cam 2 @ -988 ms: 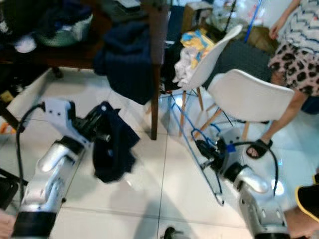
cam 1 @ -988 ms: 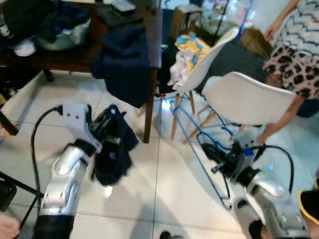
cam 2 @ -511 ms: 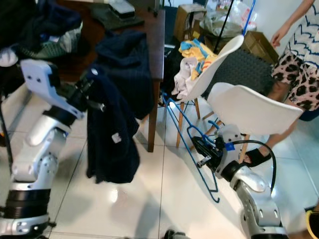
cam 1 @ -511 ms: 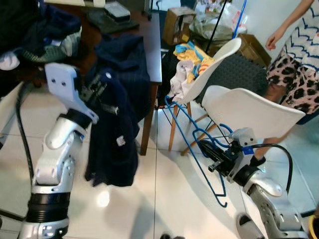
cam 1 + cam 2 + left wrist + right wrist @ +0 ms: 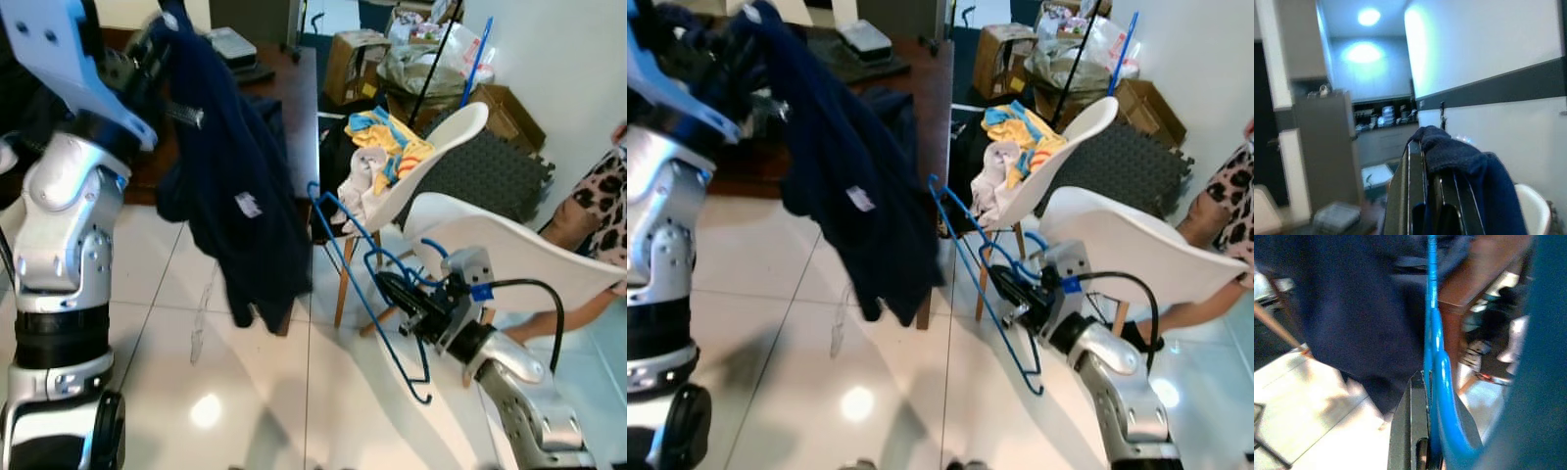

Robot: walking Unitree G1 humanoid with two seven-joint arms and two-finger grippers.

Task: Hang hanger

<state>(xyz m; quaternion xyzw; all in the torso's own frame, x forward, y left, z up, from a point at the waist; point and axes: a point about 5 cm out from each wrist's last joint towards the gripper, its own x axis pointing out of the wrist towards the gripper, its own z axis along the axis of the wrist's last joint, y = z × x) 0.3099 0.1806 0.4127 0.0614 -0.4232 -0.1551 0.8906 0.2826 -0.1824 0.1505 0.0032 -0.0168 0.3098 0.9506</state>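
Right gripper is clamped on the blue hanger, low and out in front of the white chairs, with the frame slanting from up near the table down to a lower corner above the floor. The right wrist view shows the blue wire running right between the fingers, though it's blurry, so exactly where on the frame it grips is hard to say. Up high, the left gripper pinches a dark garment, which dangles free beside the table edge. A person stands behind the chairs. Risks now: the hanger's long tilted frame could snag a chair leg or the table leg as it swings. A thin wire in a narrow pinch may twist or slip. And the hanging cloth sways, so it could drape over the hanger and tangle.
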